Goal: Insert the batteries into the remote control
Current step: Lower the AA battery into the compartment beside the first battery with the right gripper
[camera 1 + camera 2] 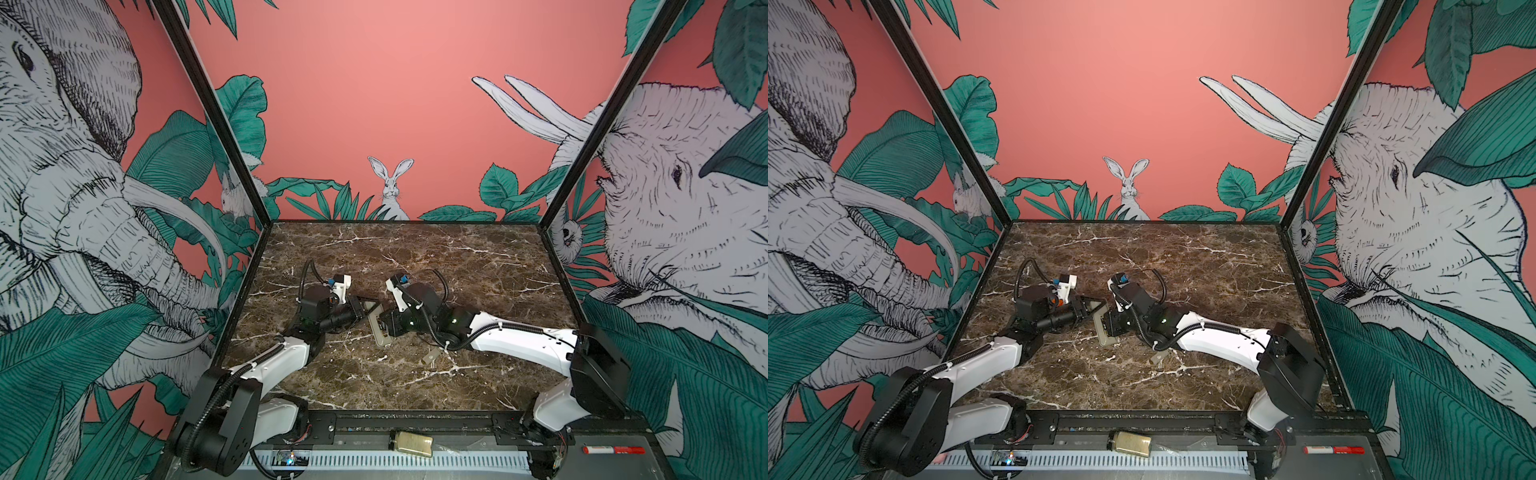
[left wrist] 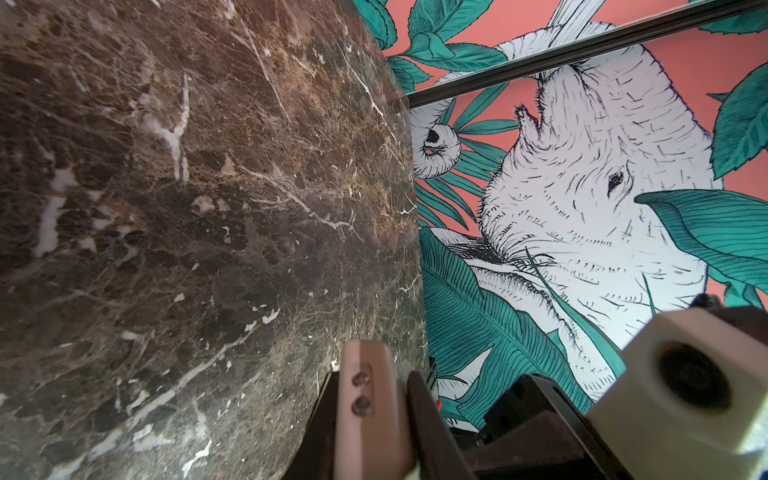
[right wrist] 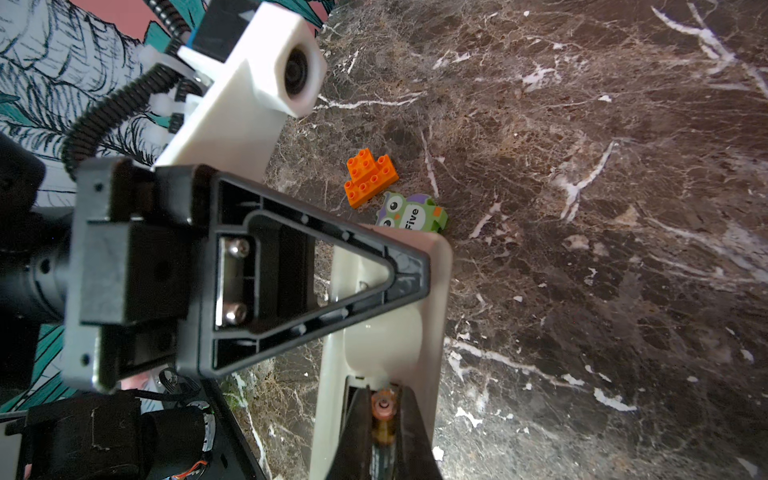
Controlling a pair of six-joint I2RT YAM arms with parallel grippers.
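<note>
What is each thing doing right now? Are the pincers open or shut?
Left pincer: shut on one end of the remote control.
Right pincer: shut on a battery, brassy end showing, at the remote's slot.
Remote control: back up, battery slot uncovered.
Orange brick: loose on the table, studs up.
Owl block: beside the brick, face up.
Flat beige piece: loose on the table.

Orange bricks (image 3: 370, 176) lie just beside a green owl block (image 3: 411, 214) on the marble tabletop (image 3: 582, 249).
</note>
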